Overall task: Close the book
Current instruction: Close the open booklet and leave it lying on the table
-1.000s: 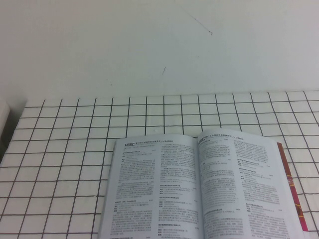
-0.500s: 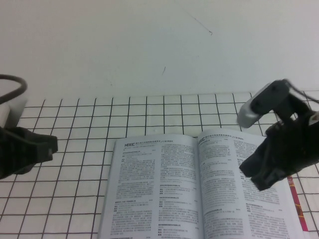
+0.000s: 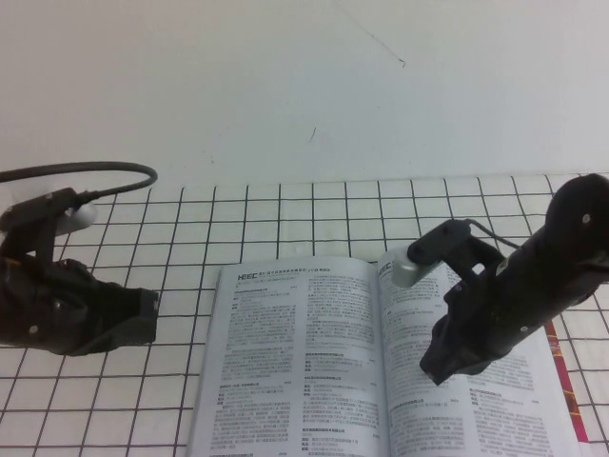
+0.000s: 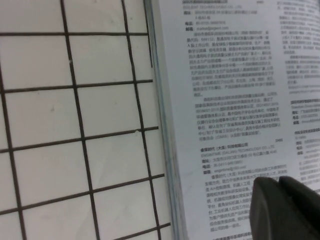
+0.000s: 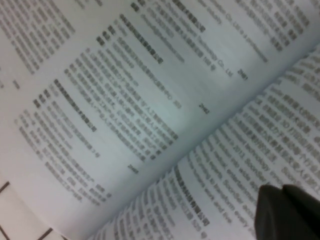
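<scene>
You are looking down on a table covered by a white cloth (image 3: 143, 228) ruled with a black grid, with a plain white wall (image 3: 285, 86) behind it. The book (image 3: 314, 362) lies open and flat on the cloth at the near middle of the table. Both of its pages face up and are filled with columns of small print. A strip of red cover (image 3: 557, 352) shows along its right edge. Your left gripper (image 3: 147, 319) is on the left side of the table, above the cloth and just beside the book's left edge, pointing toward the book. In its wrist view the two dark tips lie pressed together with only a thin seam between them, holding nothing, with the print of the left page behind them. A black cable (image 3: 95, 171) arcs over that arm. Your right gripper (image 3: 440, 367) reaches in from the right and hangs over the right-hand page, angled down toward the middle fold. Its tips are also drawn together and hold nothing. You cannot tell from these views whether they touch the paper.
</scene>
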### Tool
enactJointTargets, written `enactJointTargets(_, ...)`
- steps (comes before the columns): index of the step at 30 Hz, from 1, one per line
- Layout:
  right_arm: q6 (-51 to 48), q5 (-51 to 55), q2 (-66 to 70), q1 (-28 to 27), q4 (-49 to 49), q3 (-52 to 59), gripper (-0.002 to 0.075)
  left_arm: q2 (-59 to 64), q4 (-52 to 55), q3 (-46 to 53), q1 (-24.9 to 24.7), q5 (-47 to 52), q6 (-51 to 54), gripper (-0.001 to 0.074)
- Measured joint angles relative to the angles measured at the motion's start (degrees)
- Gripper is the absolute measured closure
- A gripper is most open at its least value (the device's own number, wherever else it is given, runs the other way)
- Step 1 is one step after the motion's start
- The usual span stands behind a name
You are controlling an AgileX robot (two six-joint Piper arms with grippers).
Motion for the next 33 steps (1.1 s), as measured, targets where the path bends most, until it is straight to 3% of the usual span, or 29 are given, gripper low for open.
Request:
enactJointTargets(8,1.3,-0.9,7.7,0.0,-2.3,-0.5,0.0729,7.3,0.0,0.0,0.0,-4.2,3.4,0.0738)
enactJointTargets(18,2.6,-0.9,7.8,0.0,-2.7,-0.6,0.0729,17.3,-1.5,0.0,0.0,-6.0,5.0,0.0738)
enactJointTargets(33,3.2,-1.3,7.8,0.0,-2.8,-0.6,0.0729,22.6,2.5,-0.2,-6.8,-12.1,1.2,0.0738)
